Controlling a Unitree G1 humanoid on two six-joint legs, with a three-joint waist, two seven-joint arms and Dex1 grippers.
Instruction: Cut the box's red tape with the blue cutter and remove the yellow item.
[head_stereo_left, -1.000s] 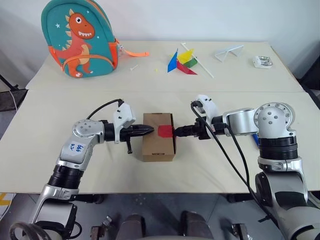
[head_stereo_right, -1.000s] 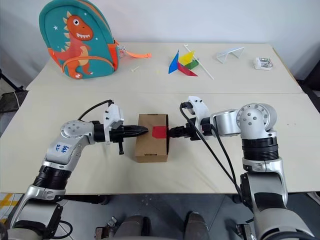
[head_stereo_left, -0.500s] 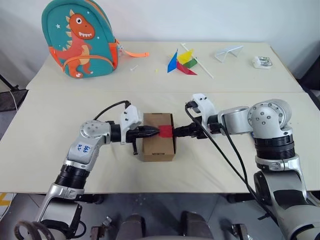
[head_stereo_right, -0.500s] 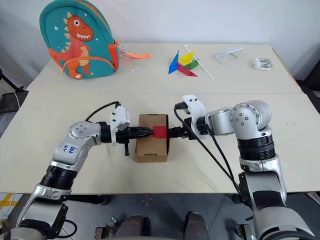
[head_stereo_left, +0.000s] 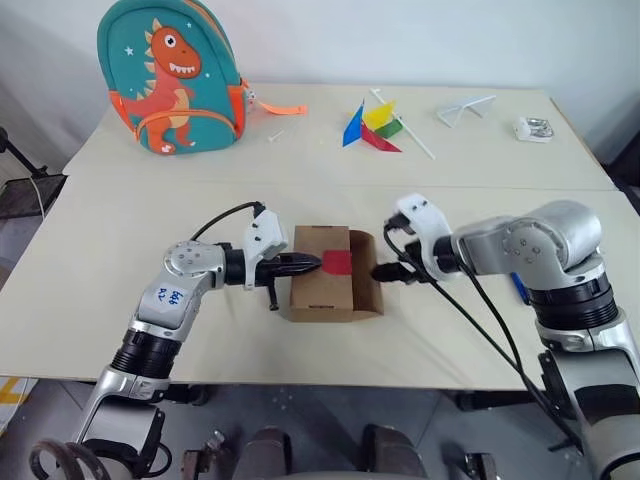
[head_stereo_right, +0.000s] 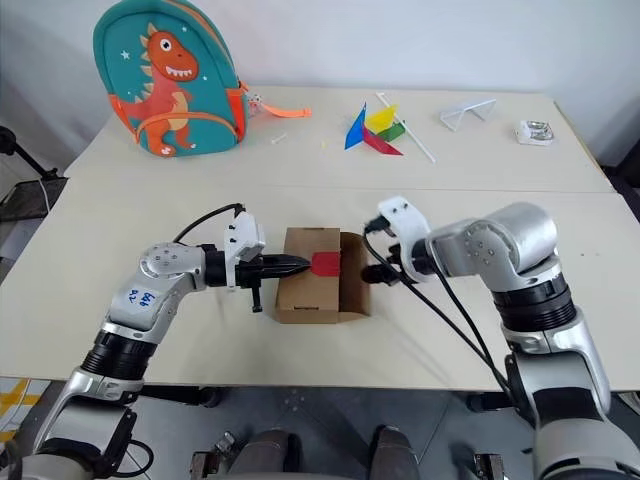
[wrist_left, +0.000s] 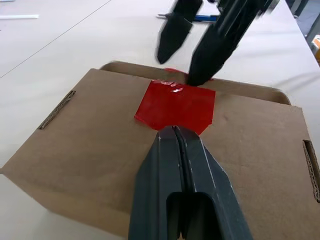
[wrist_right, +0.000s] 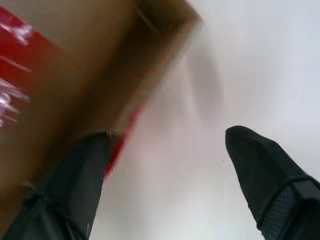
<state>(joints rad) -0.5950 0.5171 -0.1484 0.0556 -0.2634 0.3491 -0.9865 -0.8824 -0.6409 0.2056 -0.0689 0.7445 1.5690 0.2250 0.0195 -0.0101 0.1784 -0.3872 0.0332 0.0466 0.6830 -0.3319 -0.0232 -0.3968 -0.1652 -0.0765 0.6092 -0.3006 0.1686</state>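
Two risks: left fingers (head_stereo_left: 312, 264) clenched, pinning box (head_stereo_left: 325, 290) by tape (head_stereo_left: 337, 262); right fingers (head_stereo_left: 381, 271) spread, could tear flap (head_stereo_left: 366, 282) or drag box.

We seem to be in a lab or test room rather than a home: two plain beige tables (head_stereo_left: 120, 250) pushed together against a bare white wall (head_stereo_left: 400, 40), with scattered props on them, a dinosaur backpack (head_stereo_left: 170, 78) and a pinwheel (head_stereo_left: 375, 125).
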